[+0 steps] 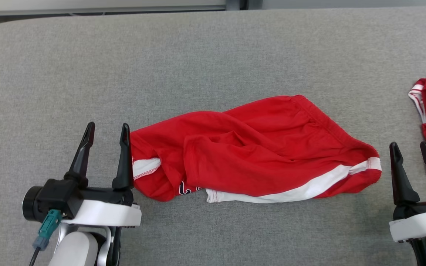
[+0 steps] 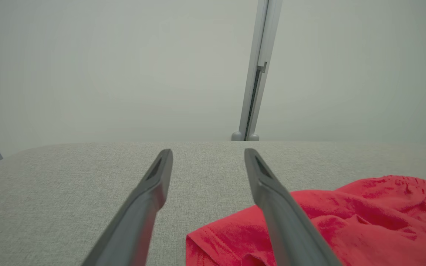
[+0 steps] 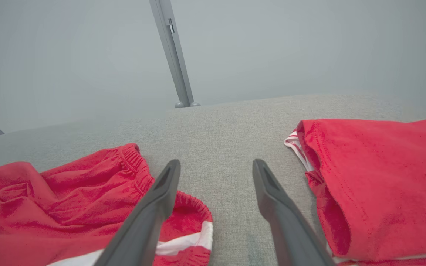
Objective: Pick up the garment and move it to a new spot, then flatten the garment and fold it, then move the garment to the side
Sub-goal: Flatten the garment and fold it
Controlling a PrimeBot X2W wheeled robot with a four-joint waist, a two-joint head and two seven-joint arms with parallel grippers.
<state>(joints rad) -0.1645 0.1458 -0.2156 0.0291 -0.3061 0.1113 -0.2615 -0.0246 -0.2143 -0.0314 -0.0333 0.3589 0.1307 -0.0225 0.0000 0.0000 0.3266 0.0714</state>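
Red garment (image 1: 257,147) — just beside left fingers (image 1: 124,155) | right fingers (image 1: 400,173) near, spread

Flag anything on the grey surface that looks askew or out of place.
The red shorts in the middle lie crumpled and twisted, the cloth folded over itself in thick creases rather than spread flat. Nothing looks spilled or damaged.

Garment (image 1: 257,147) is soft matt red cloth with a white stripe, table (image 1: 213,55) is covered in coarse grey woven fabric, and the left gripper (image 1: 107,126) and right gripper (image 1: 409,145) look like matt dark plastic.
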